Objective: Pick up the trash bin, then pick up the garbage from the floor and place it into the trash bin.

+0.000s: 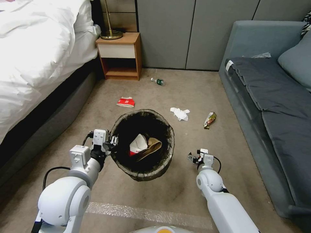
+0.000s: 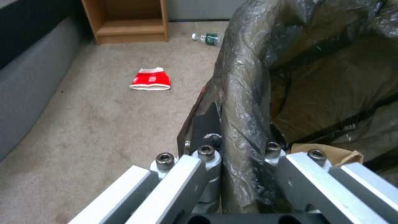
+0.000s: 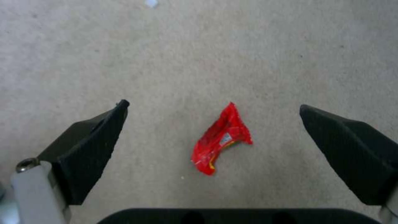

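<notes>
Head view gives you the round bin with its dark bag liner (image 1: 142, 145), mouth up, held off the carpet by your left gripper (image 1: 113, 142), which is clamped on the near-left rim; a brown paper bag (image 1: 150, 147) and a red-and-white carton (image 1: 137, 144) lie inside. Your right gripper (image 1: 193, 158) hangs low beside the bin, arm stretched forward. Right wrist view adds a flat red packet (image 3: 222, 138) on the carpet between its spread fingers (image 3: 89, 143), long axis slanting away.
</notes>
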Motion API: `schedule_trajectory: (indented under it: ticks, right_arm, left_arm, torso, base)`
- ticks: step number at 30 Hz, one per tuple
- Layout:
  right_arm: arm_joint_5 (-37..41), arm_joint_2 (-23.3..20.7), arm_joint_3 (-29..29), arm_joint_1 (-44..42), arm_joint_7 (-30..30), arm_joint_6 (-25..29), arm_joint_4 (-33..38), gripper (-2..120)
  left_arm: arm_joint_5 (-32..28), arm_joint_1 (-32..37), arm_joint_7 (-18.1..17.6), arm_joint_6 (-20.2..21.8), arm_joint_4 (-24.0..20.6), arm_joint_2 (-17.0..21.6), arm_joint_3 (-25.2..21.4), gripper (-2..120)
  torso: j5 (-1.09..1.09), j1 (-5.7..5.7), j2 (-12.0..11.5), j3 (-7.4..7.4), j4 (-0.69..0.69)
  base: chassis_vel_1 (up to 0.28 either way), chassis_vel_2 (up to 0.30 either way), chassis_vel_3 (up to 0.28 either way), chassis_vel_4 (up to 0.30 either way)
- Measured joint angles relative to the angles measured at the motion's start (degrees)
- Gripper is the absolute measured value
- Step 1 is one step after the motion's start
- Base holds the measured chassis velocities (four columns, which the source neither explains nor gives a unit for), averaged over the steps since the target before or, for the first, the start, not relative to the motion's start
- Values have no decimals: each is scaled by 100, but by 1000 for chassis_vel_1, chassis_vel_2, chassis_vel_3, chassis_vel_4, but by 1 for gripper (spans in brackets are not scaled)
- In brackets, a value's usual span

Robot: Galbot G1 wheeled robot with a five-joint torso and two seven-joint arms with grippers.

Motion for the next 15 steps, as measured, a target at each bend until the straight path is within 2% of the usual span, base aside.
schedule_trajectory:
  ticks: [9, 15]
  right_arm:
    - [-16, 48, -8, 393, -90, 82, -957, 100]
    - [-21, 73, -22, 514, -125, 155, -1319, 100]
  left_arm:
    - [0, -17, 4, 2, 22, 8, 16, 3]
    - [0, -19, 7, 3, 31, 10, 19, 3]
  torso:
    - [0, 0, 0, 0, 0]
    - [0, 0, 0, 0, 0]
  base:
    - [0, 0, 0, 0]
    - [0, 0, 0, 0]
